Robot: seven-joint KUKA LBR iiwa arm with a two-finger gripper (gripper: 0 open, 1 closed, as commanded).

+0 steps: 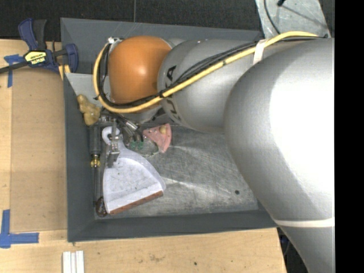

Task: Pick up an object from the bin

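claw (113,150) over white wedge (132,185)

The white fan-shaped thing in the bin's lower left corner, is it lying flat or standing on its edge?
Lying flat: the white fan-shaped thing shows its broad speckled face upward on the bin floor.
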